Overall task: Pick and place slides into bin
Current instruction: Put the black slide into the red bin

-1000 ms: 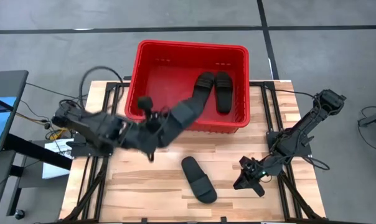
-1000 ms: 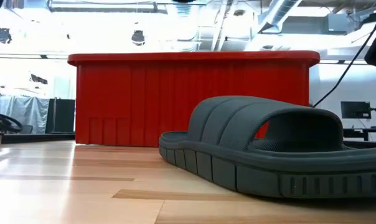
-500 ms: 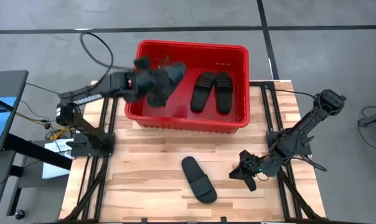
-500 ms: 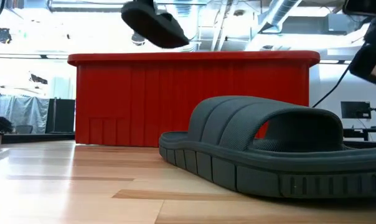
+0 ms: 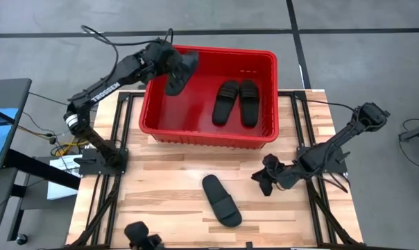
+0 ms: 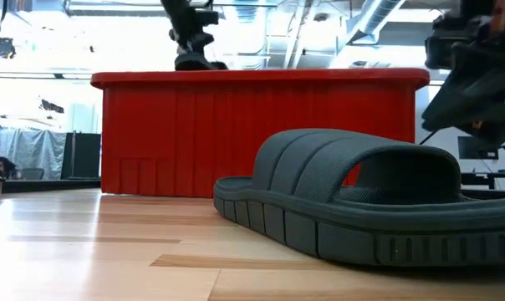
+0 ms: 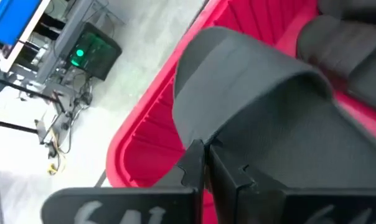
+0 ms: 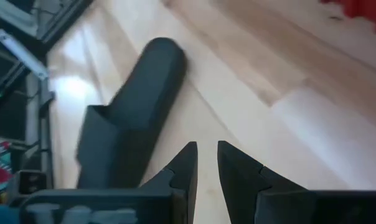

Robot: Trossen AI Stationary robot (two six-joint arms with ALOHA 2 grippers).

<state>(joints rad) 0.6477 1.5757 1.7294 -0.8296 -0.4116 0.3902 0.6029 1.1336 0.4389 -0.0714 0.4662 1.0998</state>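
Note:
My left gripper [image 5: 169,62] is shut on a black slide [image 5: 181,73] above the far left corner of the red bin [image 5: 208,135]. It also shows over the rim in the low view [image 6: 190,42]. Two more slides [image 5: 227,101] [image 5: 248,102] lie flat on the bin's floor. Another slide [image 5: 221,200] lies sole-down on the table in front of the bin and fills the low view [image 6: 361,209]. My right gripper [image 5: 266,182] hovers to this slide's right, narrowly open and empty, with the slide [image 8: 129,118] ahead of its fingers. My left gripper pinches the slide's side edge [image 7: 197,134], at the foot of its ribbed strap [image 7: 238,81], between its two fingers. The slide is lifted clear and hangs tilted over the bin's inside.
The wooden table [image 5: 161,187] lies bare left of the loose slide. A small dark object [image 5: 141,236] sits at the table's near edge. The bin's left half [image 5: 175,111] holds no slide. Both arm bases stand at the table's left and right edges.
My left gripper has carried its slide from near the bin's front wall toward the far left corner of the bin. The slide stays in its hold, now tilted. My right gripper has moved toward the table's left, closer to the slide on the table.

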